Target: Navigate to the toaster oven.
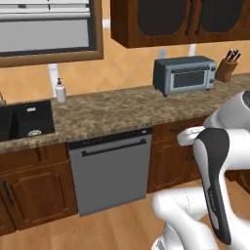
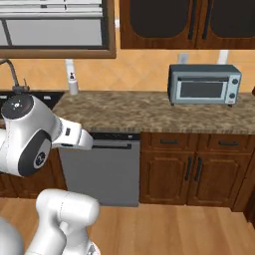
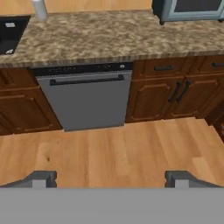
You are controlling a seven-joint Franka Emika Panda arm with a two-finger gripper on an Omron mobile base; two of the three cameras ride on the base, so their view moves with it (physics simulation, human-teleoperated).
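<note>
The toaster oven (image 1: 185, 74) is a wide grey-blue box with a dark glass door. It stands on the granite counter (image 1: 112, 110) against the back wall, to the right of the dishwasher. In the right base view the toaster oven (image 2: 204, 84) sits at the right, its knobs down the right side. Its lower edge shows at the top right of the hand view, toaster oven (image 3: 190, 10). My gripper (image 3: 111, 178) hangs over the wooden floor, well short of the cabinets. Its two fingertips (image 3: 41, 178) stand wide apart with nothing between them.
A grey dishwasher (image 1: 110, 168) sits under the counter, between brown cabinet doors (image 2: 191, 177). A black sink (image 1: 24, 121) and a soap bottle (image 1: 60, 91) lie to the left. A knife block (image 1: 227, 67) stands right of the oven. Upper cabinets (image 1: 176, 19) hang above. Wooden floor (image 3: 118, 148) spreads before the cabinets.
</note>
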